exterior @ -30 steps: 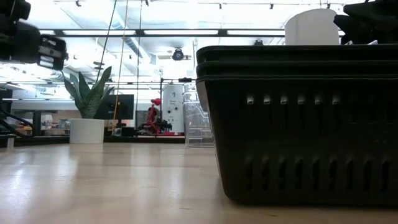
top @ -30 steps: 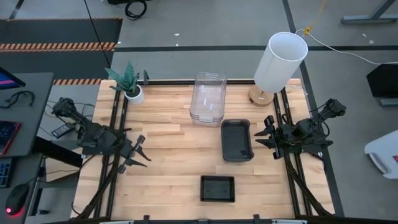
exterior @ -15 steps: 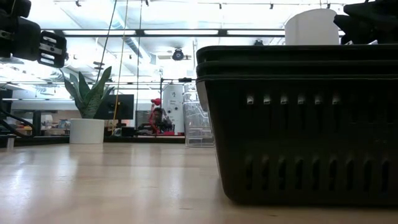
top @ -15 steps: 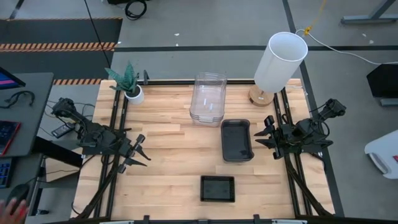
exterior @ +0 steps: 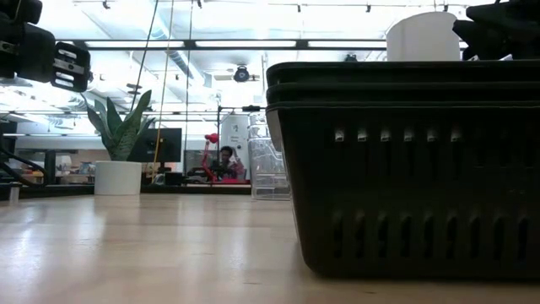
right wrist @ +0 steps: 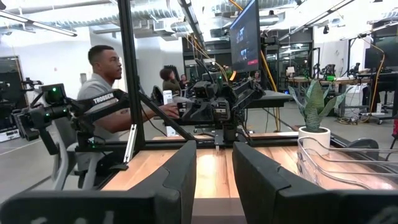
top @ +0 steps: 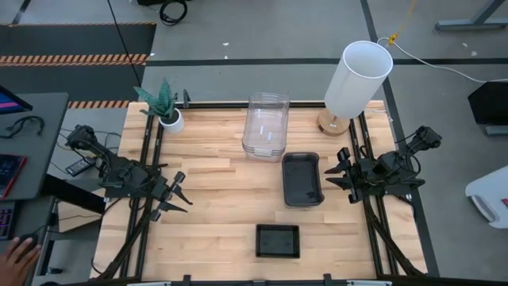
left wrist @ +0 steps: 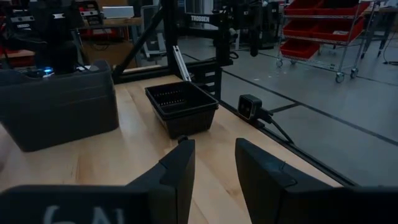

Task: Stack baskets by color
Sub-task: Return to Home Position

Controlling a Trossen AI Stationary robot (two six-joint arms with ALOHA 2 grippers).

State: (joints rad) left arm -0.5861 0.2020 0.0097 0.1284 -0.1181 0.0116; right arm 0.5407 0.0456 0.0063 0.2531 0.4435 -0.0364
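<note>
Three stacks of baskets rest by their bottoms on the wooden table (top: pixel 214 222). The clear baskets (top: pixel 265 125) are at the far middle. The dark-grey baskets (top: pixel 302 179) are right of centre. The black mesh baskets (top: pixel 278 241) sit near the front edge and fill the right half of the low view (exterior: pixel 405 169). My left gripper (top: pixel 176 199) hovers open over the table's left side, pointing at the black mesh baskets (left wrist: pixel 181 109). My right gripper (top: pixel 341 171) hovers open beside the dark-grey stack's right side. Nothing is between either pair of fingers.
A white cylindrical lamp (top: pixel 357 79) stands at the far right corner and a small potted plant (top: pixel 165 107) at the far left. A person's hand (top: pixel 16 254) shows off the table at the left, and a person sits beyond it (right wrist: pixel 106 87).
</note>
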